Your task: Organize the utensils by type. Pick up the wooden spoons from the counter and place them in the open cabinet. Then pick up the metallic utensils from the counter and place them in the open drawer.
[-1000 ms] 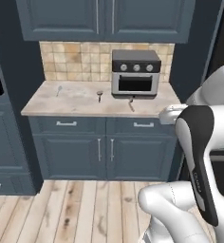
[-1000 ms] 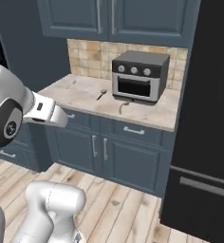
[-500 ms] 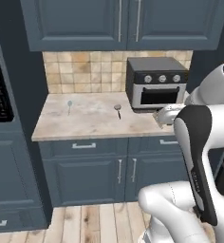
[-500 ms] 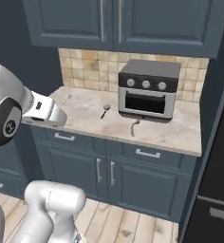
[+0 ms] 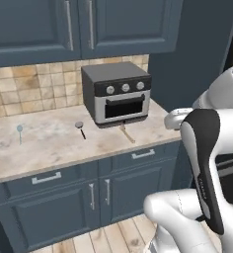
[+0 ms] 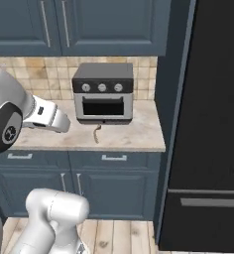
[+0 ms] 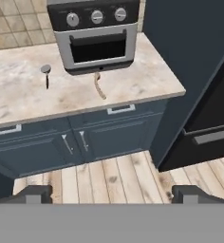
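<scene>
gripper (image 7: pixel 112 193): jaws spread wide and empty; in the hand view the two dark finger tips (image 7: pixel 34 192) rise at 7 and 5 o'clock, over plank floor, well short of the cabinets.
wooden spoon (image 7: pixel 99 84): lies on the counter (image 7: pixel 147 76) just in front of the toaster oven (image 7: pixel 96 33), its far end touching or under the oven's front edge, the rest running toward 6 o'clock; in the left base view it is at 5 o'clock from the oven (image 5: pixel 126 133), in the right base view at 6 o'clock (image 6: pixel 96 133).
black-handled utensil (image 7: pixel 46 73): round silver head toward the backsplash, thin dark handle pointing to the counter's front; at 9 o'clock from the wooden spoon, apart from it; in the left base view it sits at 9 o'clock of the oven's base (image 5: pixel 80 129).
pale silver-blue spoon (image 5: pixel 19 132): well apart at 9 o'clock from the black-handled utensil, far along the counter, thin handle toward the front edge.
cabinet fronts (image 7: pixel 99 133): slate-blue, drawers and doors under the counter all closed.
upper cabinets (image 5: pixel 84 24): doors closed, at 12 o'clock over the oven.
fridge (image 6: pixel 213 119): black, at 3 o'clock of the counter's end in the right base view.
</scene>
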You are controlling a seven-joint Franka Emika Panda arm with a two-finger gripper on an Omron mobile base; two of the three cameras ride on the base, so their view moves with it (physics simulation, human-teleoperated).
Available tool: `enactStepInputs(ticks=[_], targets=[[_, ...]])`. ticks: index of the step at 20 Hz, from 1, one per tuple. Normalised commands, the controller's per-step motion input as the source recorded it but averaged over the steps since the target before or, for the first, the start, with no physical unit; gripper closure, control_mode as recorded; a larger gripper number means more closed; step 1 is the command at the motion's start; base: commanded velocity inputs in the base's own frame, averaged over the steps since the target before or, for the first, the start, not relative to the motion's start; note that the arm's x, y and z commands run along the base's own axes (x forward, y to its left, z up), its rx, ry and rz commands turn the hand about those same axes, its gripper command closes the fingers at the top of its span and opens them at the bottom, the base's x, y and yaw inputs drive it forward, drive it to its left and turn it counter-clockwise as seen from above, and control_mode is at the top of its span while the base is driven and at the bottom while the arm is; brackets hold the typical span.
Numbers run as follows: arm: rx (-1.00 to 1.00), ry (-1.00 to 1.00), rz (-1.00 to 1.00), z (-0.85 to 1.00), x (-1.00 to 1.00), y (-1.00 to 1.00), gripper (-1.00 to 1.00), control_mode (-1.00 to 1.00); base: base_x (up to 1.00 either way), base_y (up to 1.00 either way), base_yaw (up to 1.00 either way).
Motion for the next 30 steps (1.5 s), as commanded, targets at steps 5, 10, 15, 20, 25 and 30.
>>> enactStepInputs(ticks=[5,10,15,20,25,30], targets=[[0.00,0.00,0.00,0.00,0.00,0.00,-1.00,1.00,0.61,0.02,0.18],[0.00,0.00,0.00,0.00,0.00,0.00,-1.00,1.00,0.63,-0.09,0.34],[0.00,0.00,0.00,0.00,0.00,0.00,-1.00,1.00,0.41,-0.41,0.15],[0.00,0.00,0.00,0.00,0.00,0.00,-1.00,1.00,0.39,-0.43,0.05],[0.00,0.00,0.00,0.00,0.00,0.00,-1.00,1.00,0.46,-0.14,0.00],[0.00,0.00,0.00,0.00,0.00,0.00,-1.00,1.00,0.51,-0.10,0.00]])
